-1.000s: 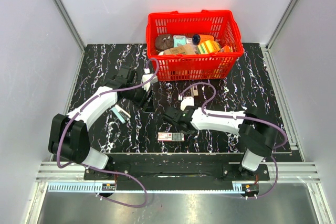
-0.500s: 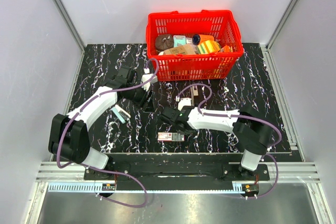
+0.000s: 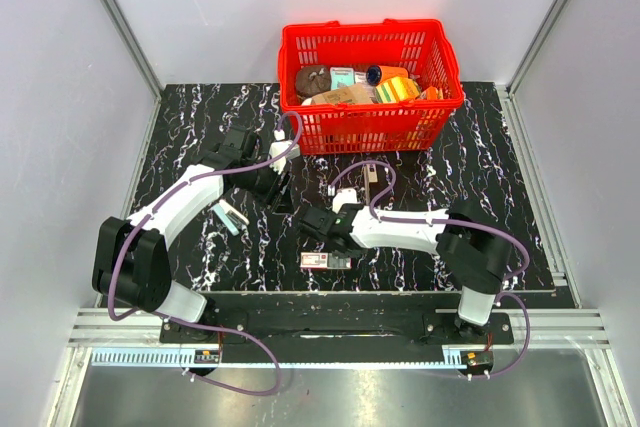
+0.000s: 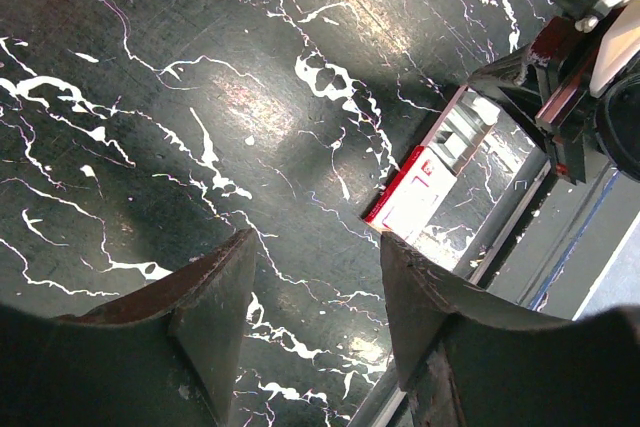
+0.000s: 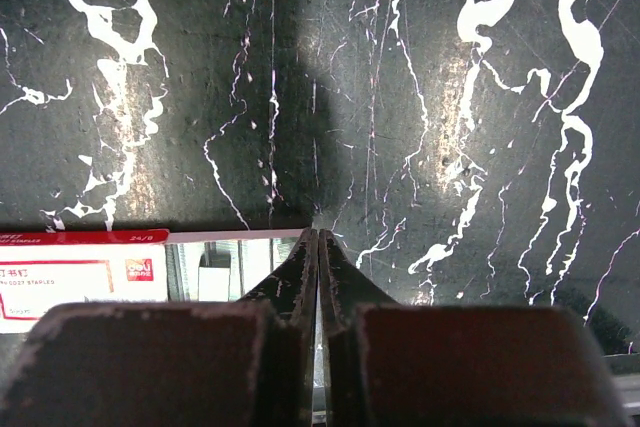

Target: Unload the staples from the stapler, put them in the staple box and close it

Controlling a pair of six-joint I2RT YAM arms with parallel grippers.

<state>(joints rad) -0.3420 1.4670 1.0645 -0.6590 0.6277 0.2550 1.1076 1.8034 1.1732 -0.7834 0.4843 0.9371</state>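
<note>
My right gripper (image 3: 308, 222) is low over the black marbled table, just above the flat red-and-white staple box (image 3: 325, 261). In the right wrist view its fingers (image 5: 317, 235) are pressed together, with the box (image 5: 80, 277) at the lower left. Nothing sticks out past the fingertips, and I see no silvery staple strip in any view. My left gripper (image 3: 281, 190) is open and empty over bare table; the left wrist view (image 4: 315, 242) shows the box (image 4: 415, 192) beyond it. A narrow dark-and-pale object (image 3: 369, 183), possibly the stapler, lies behind the right arm.
The red basket (image 3: 370, 115), full of mixed items, stands at the back centre. A small white-and-teal object (image 3: 228, 217) lies beside the left forearm. The right arm's wrist (image 4: 585, 57) shows at the top right of the left wrist view. Grey walls enclose the table.
My right gripper has slid left along the table, from right of the box's far end to above its right end. The left arm and the box have not moved.
</note>
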